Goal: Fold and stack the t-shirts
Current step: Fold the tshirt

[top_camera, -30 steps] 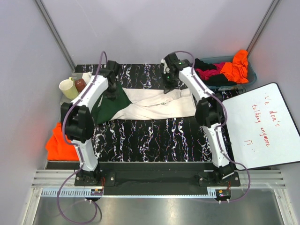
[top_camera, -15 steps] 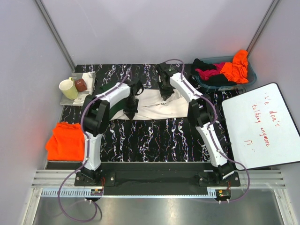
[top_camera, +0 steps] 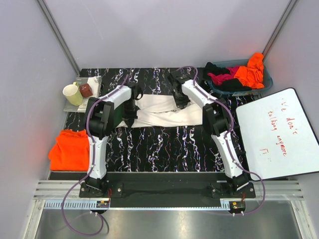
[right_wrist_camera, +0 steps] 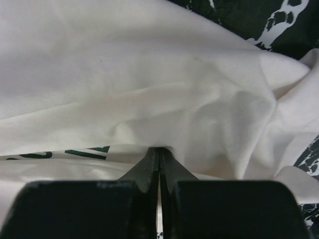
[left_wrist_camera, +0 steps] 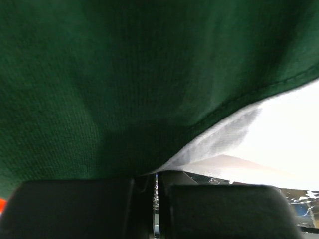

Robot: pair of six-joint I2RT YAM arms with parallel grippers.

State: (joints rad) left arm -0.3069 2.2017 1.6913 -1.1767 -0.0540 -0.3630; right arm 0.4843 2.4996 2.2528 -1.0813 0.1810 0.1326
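Cream t-shirt lies across the far-middle of the tabletop (black w/ white marbling), bunched into a long band running left-right and partly doubled over itself. Its green sleeve sits at the band's end nearer the tabletop's left edge. Left fingers are down on the shirt just beside that sleeve. In the left wrist view they're pressed together w/ no gap, dark green cloth hangs over most of the frame, and its hem runs down into the tips, so they're clamped on the cream t-shirt at the sleeve. Right fingers are at the middle of the shirt's band, approx over the tabletop's far-middle, a bit right of center. The right wrist view shows them tight together w/ a pinch of cream cloth caught at the tips, so also clamped on the cream t-shirt. Dark green lettering shows on the fabric just left of the tips, and the cloth around them is wrinkled. Folded orange t-shirt lies at the tabletop's left edge, toward the near side. Bin at the tabletop's far right corner holds a loose pile: orange shirt, magenta shirt, black shirt. White board w/ red writing lies along the tabletop's right edge. Cream cup and a brown item sit on a small tray at the tabletop's far left corner.
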